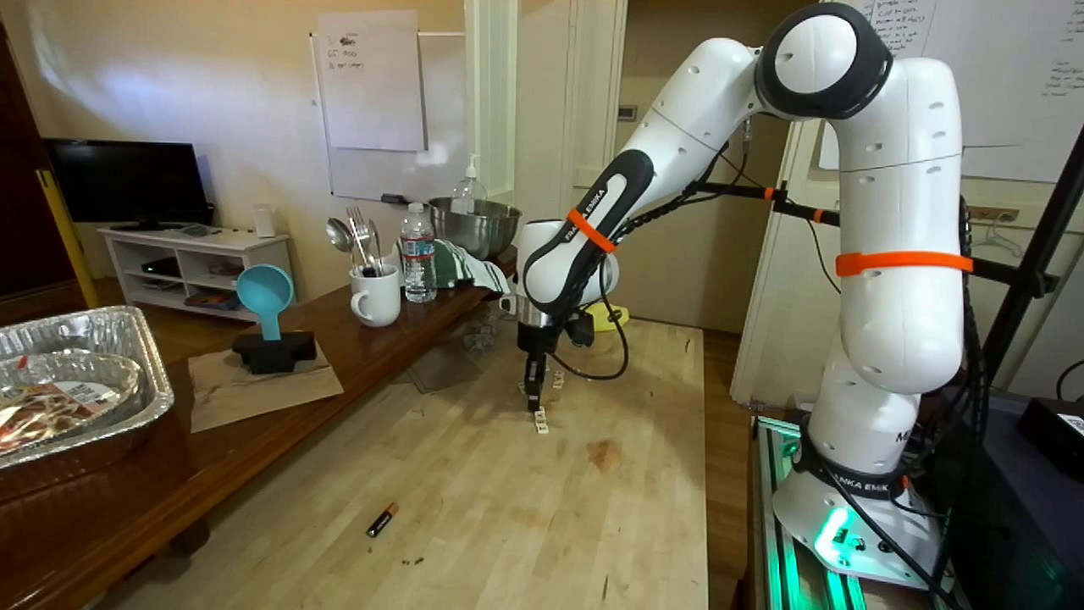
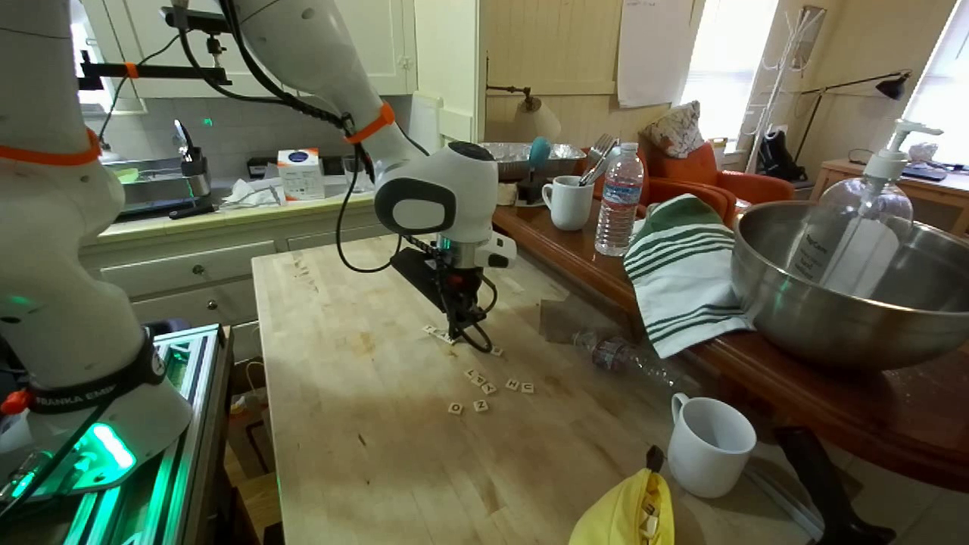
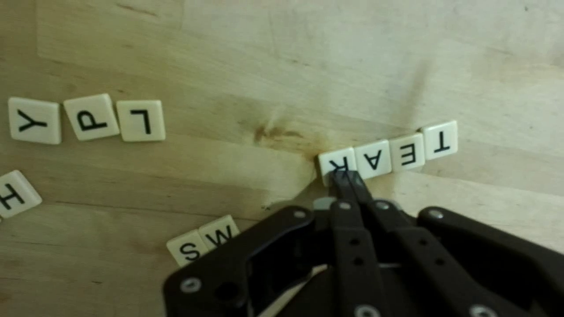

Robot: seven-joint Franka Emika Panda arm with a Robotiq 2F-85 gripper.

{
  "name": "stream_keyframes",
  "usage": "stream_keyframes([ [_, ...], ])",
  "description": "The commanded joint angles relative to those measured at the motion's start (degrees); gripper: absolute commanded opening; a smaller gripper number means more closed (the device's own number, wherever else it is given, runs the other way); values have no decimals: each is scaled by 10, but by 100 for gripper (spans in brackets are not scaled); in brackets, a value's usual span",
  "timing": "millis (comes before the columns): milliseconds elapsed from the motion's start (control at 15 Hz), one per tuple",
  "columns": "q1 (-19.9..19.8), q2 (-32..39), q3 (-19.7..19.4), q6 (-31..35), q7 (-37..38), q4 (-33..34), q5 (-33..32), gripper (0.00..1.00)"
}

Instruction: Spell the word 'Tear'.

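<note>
Small whitish letter tiles lie on the wooden table. In the wrist view, the T tile [image 3: 439,140], E tile [image 3: 407,152], A tile [image 3: 373,158] and R tile [image 3: 331,162] stand side by side in a slightly slanted row, upside down to the camera. The T sits a little offset from the E. My gripper [image 3: 347,176] is shut, its fingertips together with nothing seen between them, over the lower edge of the R tile, hiding part of it. Whether they touch it I cannot tell. The gripper also shows at the row in both exterior views [image 1: 533,405] [image 2: 455,333].
Other tiles lie nearby: Y [image 3: 34,121], P [image 3: 91,117], L [image 3: 141,121], H [image 3: 17,193] and S [image 3: 188,247]. A battery [image 1: 382,520], a yellow pouch [image 2: 621,515], a white mug [image 2: 711,454] and a plastic bottle [image 2: 617,354] are on the table. A raised brown counter [image 1: 356,356] runs alongside.
</note>
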Motion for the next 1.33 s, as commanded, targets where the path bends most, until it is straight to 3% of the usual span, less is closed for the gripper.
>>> stream_keyframes([
  [0, 10, 5, -8, -8, 1, -15, 2, 0],
  [1267, 11, -24, -6, -7, -10, -19, 7, 0],
])
